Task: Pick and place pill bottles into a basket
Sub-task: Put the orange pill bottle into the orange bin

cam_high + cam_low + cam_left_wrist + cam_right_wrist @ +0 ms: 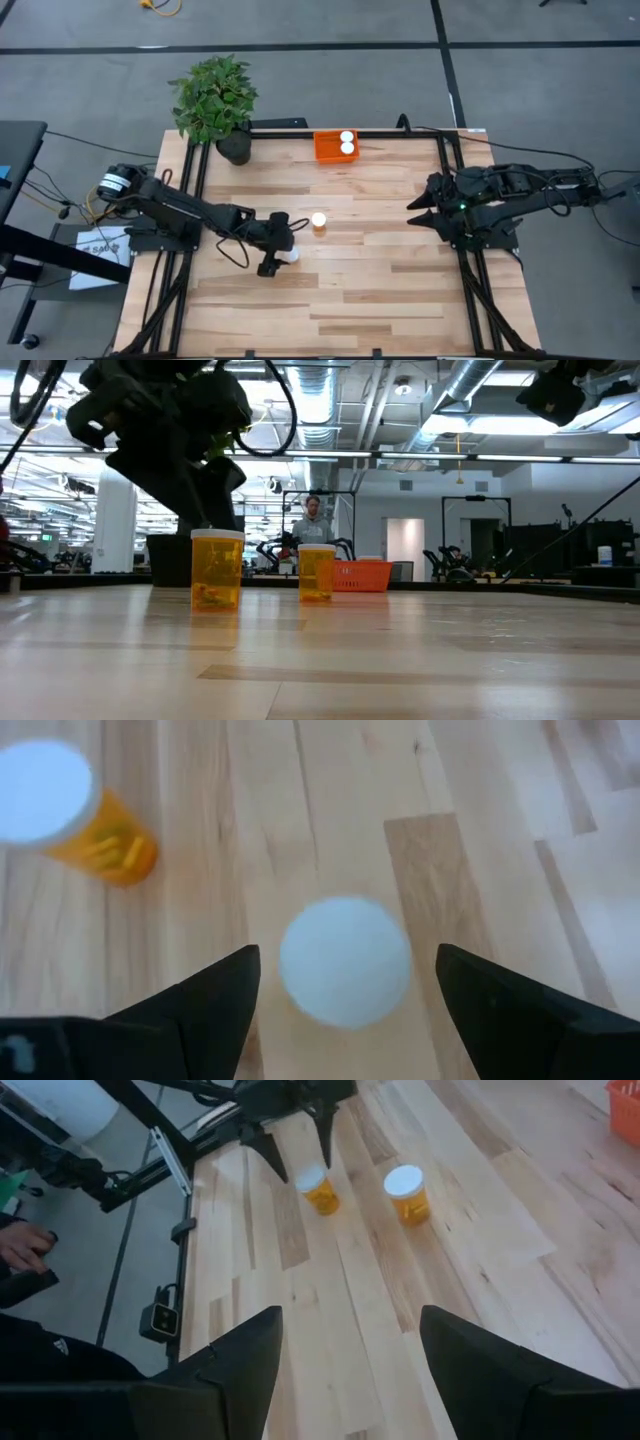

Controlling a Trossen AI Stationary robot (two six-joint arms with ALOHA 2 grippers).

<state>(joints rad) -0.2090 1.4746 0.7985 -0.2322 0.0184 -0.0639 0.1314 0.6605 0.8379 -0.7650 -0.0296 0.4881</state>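
Note:
Two pill bottles with white caps and amber bodies stand upright on the wooden table: one (291, 255) under my left gripper and one (318, 221) just beyond it. My left gripper (281, 245) is open, and its fingers stand on either side of the first bottle's cap (345, 960) from above without touching it. The other bottle (60, 805) stands to the side. The orange basket (326, 148) sits at the table's far edge with two white-capped bottles (347, 142) standing in it. My right gripper (418, 212) is open and empty at the table's right side.
A black pot with a green plant (215, 100) stands at the far left corner, left of the basket. Black frame rails (195, 180) run along the table's left and right sides. Bare wood (380, 290) lies between the arms and toward the near edge.

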